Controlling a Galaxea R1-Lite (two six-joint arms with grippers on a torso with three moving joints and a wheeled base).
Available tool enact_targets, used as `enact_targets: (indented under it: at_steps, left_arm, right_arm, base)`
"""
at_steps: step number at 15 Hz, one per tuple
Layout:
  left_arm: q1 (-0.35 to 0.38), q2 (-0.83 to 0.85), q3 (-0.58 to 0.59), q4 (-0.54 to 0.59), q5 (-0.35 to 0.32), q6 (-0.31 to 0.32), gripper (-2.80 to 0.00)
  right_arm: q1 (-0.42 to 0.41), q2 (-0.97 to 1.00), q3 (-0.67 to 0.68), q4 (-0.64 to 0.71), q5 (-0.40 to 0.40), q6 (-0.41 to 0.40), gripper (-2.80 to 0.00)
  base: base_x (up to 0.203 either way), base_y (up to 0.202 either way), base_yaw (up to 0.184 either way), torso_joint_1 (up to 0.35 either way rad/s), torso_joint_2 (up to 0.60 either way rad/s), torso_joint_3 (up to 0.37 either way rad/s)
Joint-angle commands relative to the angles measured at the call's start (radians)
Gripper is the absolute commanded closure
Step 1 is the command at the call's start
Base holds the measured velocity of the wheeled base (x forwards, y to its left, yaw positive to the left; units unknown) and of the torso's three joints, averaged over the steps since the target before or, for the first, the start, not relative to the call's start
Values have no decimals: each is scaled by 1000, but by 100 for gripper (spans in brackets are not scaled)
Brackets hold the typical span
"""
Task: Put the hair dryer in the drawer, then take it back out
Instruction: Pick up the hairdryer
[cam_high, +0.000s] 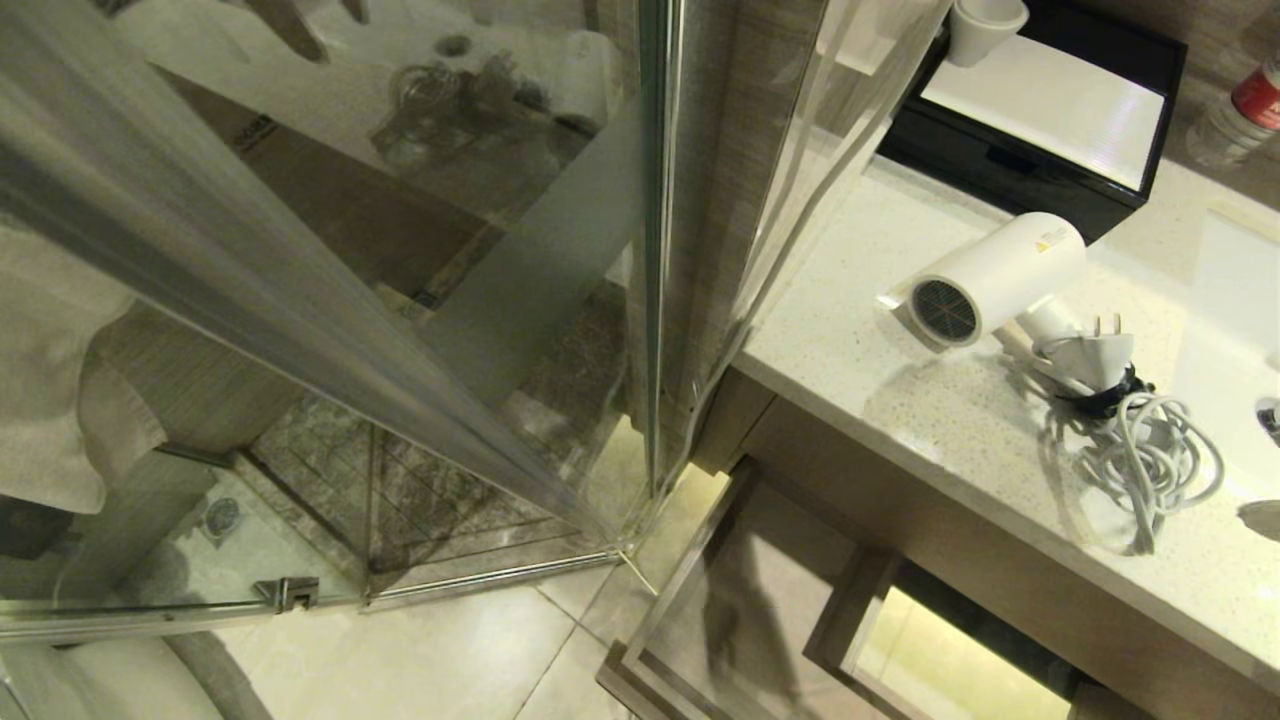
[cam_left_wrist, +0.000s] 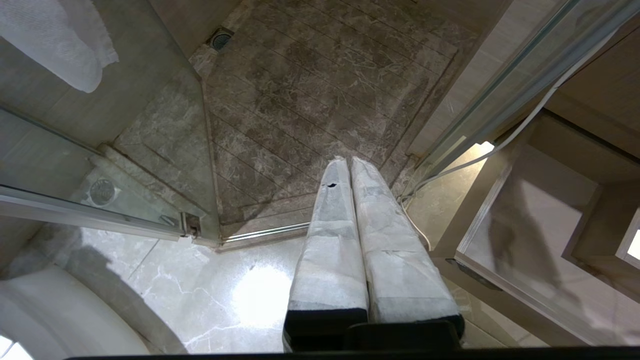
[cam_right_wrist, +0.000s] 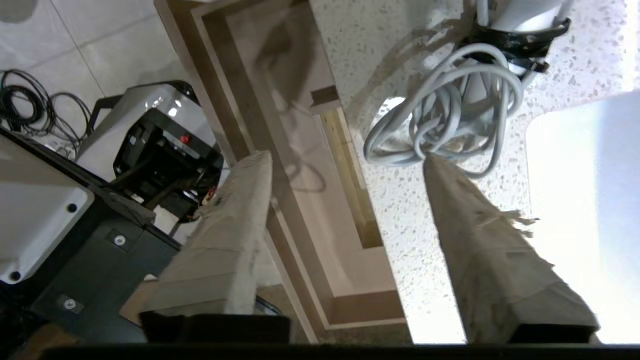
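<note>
Two pincers: right (cam_right_wrist: 345, 160) agape above speckled countertop (cam_high: 900, 380), left (cam_left_wrist: 350, 165) closed beside glass shower (cam_high: 400, 300).

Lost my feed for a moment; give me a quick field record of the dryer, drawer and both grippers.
hair dryer: lying on the speckled countertop, grille end toward the counter's front edge
cord: coiled beside it, black strap on
drawer: pulled open below the counter, nothing visible inside
right gripper: open, over the counter edge near the cord, holding nothing
left gripper: shut, parked over the floor

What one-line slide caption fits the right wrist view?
Open right gripper above the countertop edge, near the hair dryer's coiled cord, with the drawer pulled open below.
</note>
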Motion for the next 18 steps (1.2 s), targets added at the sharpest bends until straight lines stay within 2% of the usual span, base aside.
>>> enact_targets:
  at_steps: [1,7,9,12,17,18]
  left_arm:
    - [0,0,2,0,0,0,0]
    - [0,0,2,0,0,0,0]
    - [0,0,2,0,0,0,0]
    - [0,0,2,0,0,0,0]
    - [0,0,2,0,0,0,0]
    - [0,0,2,0,0,0,0]
  right_arm:
    - [0,114,9,-68,-13,1,-280]
    - [5,239,9,-312,-19,-14,-280]
    - [-21,232,15,-305,-20,-73,-280]
    - [-69,191,30,-281,-17,-216,-280]
    - [-81,161,20,-308,-43,-222,-280]
    - [-85,158,26,-310,-94,-220,-280]
  base:
    - [0,0,0,0,0,0]
    - [0,0,0,0,0,0]
    - [0,0,0,0,0,0]
    - [0,0,0,0,0,0]
    - [0,0,0,0,0,0]
    - [0,0,0,0,0,0]
